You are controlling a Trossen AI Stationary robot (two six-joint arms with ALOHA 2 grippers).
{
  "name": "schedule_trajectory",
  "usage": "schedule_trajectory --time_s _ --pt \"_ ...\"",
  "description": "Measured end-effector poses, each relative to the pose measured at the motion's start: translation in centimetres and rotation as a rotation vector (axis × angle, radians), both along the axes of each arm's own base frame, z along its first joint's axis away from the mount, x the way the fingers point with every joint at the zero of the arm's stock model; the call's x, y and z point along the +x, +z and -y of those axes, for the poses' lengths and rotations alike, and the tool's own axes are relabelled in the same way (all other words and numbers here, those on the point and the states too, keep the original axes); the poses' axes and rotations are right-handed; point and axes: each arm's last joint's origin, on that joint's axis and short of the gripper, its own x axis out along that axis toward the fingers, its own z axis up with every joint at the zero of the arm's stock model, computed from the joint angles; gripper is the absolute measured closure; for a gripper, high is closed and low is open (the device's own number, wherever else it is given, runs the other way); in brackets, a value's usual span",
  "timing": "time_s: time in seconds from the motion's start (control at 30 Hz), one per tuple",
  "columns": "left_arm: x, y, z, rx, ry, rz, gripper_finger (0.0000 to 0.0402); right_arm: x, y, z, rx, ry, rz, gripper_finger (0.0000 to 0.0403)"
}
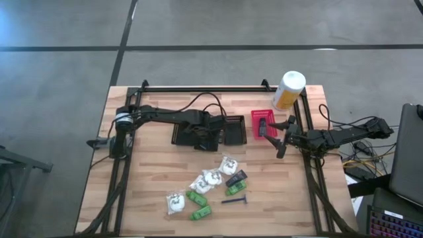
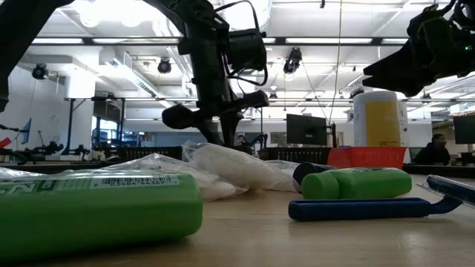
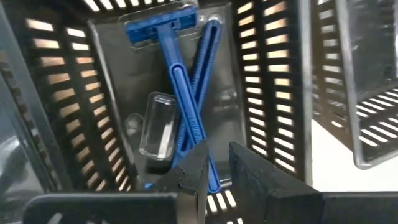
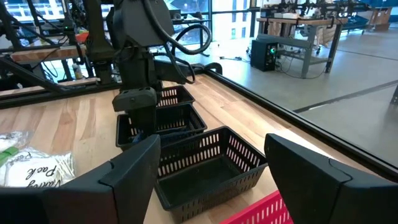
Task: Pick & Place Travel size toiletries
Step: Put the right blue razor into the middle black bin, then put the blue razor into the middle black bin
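Two blue razors (image 3: 177, 93) and a clear cap (image 3: 158, 124) lie on the floor of a black mesh basket (image 1: 185, 129). My left gripper (image 3: 219, 180) points down into this basket, open by a narrow gap, with one razor's handle end between its fingertips. Out on the wooden table lie white wrapped lumps (image 1: 206, 180), green packets (image 1: 201, 213), a dark sachet (image 1: 236, 177) and another blue razor (image 1: 234, 200). My right gripper (image 1: 283, 137) hovers open beside the red basket (image 1: 264, 123), nothing between its fingers. My left gripper comes from above with its fingers on either side of the razor handle's end (image 3: 213, 177). The handle lies close against one finger (image 3: 194, 177); I cannot tell whether they touch. The razor rests across the other razor in the basket.
A second black basket (image 1: 232, 129) stands between the first and the red one. A tall white-and-yellow canister (image 1: 289, 89) stands at the far right corner. Black frame rails (image 1: 307, 132) run along the table's sides and back. Bare wood lies at the near left.
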Motion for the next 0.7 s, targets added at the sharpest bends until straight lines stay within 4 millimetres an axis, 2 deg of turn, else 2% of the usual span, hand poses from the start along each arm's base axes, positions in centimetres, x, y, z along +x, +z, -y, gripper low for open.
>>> schedule_trajectory --time_s 0.2,0.43,0.7 --pt "0.1 0.6 -0.1 0.033 -0.085 0.007 0.0335 0.0 0.0 0.0 0.000 0.000 0.000 0.0096" --pt "-0.8 1.9 -0.1 0.088 -0.106 -0.004 0.0335 0.0 0.0 0.0 0.000 0.000 -0.001 0.0075" --pt "-2.2 3.7 -0.1 0.269 -0.212 -0.013 0.0335 0.0 0.0 0.0 0.000 -0.001 -0.002 0.0050"
